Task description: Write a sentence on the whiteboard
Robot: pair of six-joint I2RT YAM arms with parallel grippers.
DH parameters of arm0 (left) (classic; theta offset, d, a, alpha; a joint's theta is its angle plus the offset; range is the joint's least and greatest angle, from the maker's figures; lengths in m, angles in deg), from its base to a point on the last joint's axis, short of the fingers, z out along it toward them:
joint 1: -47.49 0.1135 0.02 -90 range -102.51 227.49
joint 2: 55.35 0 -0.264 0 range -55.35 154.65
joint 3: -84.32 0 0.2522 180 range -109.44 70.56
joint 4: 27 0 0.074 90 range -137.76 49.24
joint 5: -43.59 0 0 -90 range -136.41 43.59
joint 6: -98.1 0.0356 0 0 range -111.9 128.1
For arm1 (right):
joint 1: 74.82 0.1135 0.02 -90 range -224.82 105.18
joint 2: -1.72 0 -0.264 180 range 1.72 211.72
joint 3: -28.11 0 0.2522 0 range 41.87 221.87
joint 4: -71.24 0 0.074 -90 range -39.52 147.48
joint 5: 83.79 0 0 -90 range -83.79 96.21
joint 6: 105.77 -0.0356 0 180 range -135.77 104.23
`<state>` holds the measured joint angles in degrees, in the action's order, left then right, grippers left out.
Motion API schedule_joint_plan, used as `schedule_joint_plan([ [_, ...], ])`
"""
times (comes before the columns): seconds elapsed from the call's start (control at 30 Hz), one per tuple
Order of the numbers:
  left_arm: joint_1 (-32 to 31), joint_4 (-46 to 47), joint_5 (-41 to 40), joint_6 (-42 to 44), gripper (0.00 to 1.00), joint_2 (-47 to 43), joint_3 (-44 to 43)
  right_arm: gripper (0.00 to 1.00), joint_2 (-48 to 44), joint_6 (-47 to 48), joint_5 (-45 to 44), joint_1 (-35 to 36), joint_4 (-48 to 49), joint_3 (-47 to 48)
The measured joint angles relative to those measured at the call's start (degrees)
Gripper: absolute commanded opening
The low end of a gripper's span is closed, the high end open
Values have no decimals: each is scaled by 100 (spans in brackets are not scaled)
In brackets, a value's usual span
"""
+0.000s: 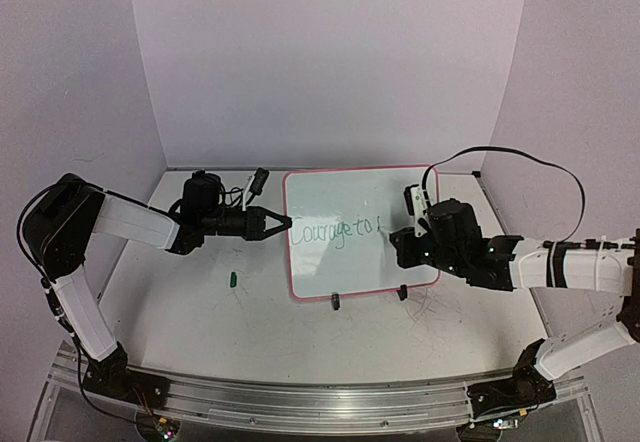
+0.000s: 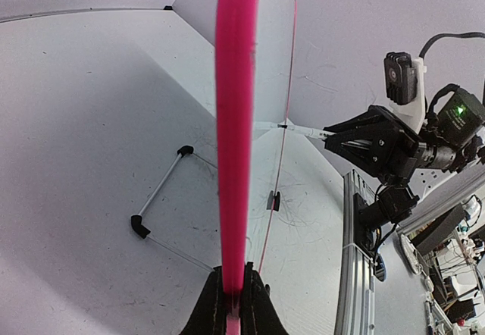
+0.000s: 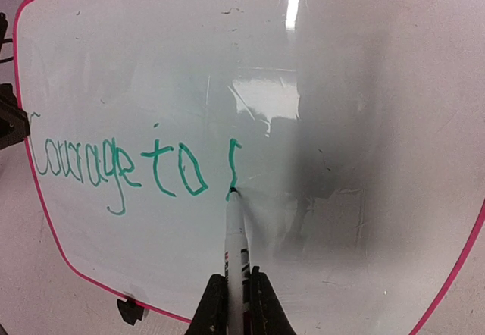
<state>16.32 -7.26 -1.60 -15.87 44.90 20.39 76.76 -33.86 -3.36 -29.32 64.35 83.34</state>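
Green sentence (image 3: 121,170), marker (image 3: 236,250) on whiteboard (image 3: 341,85).

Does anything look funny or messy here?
A small green piece, likely a cap off the marker, lies loose on the table, left of the whiteboard. Nothing looks spilled or broken.

The whiteboard (image 1: 400,177) stands mid-frame, bearing green writing (image 1: 337,230), "Courage to". The left gripper (image 1: 283,224) pinches its left edge; the right gripper (image 1: 398,234) holds a marker (image 1: 388,232) at the words' end. A small green object (image 1: 231,279) lies lower left.
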Motion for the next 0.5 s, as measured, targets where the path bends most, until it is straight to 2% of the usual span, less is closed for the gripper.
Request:
schedule_joint_plan([
  [0.5, 0, 0, 0, 0, 0, 0, 0, 0, 53, -2, -197, 7, 132, 69],
])
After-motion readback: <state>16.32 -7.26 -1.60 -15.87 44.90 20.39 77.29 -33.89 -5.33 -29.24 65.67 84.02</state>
